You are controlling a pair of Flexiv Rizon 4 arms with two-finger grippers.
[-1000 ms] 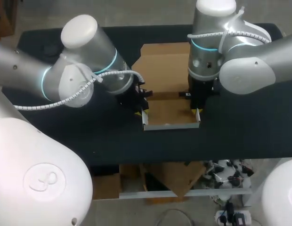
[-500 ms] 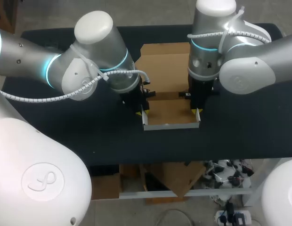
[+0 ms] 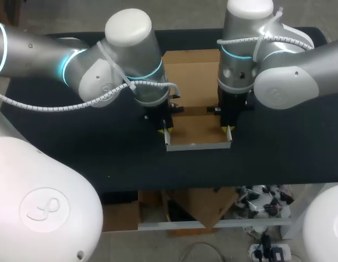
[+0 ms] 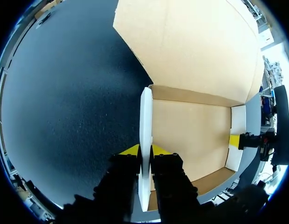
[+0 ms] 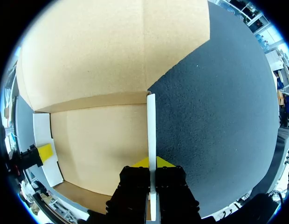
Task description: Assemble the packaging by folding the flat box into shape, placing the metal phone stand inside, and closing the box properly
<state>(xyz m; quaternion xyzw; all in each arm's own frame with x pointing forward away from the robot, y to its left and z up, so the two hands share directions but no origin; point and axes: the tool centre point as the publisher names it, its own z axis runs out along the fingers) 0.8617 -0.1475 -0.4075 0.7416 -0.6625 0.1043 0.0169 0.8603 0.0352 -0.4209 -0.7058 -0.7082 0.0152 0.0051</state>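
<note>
A brown cardboard box (image 3: pixel 195 128) lies open on the dark worktop (image 3: pixel 76 147), a little toward 12 o'clock from the middle of the head view. Its shallow tray is the part nearest 6 o'clock, with a low white front wall (image 3: pixel 197 146) standing along that edge. Its wide lid (image 3: pixel 191 76) lies flat on the worktop and stretches from the tray's back fold toward 12 o'clock. The left arm (image 3: pixel 103 71) comes in from about 10 o'clock and the right arm (image 3: pixel 289 71) from about 2 o'clock, and both point straight down at the tray. The left fingers (image 4: pixel 129 151) are clenched on the left side wall (image 4: pixel 145 121), at the tray's 9 o'clock edge. In the left wrist view this thin white panel stands upright and edge-on, with one yellow tip pressed against each face. The right fingers (image 5: pixel 140 163) are grasping the right side wall (image 5: pixel 151 126), at the tray's 3 o'clock edge, in the same way, one tip inside the tray and one outside. Between the two walls the tray floor (image 5: pixel 98 144) shows plain brown cardboard. Each wrist view shows the other arm's yellow tip against the far wall across that floor.
</note>
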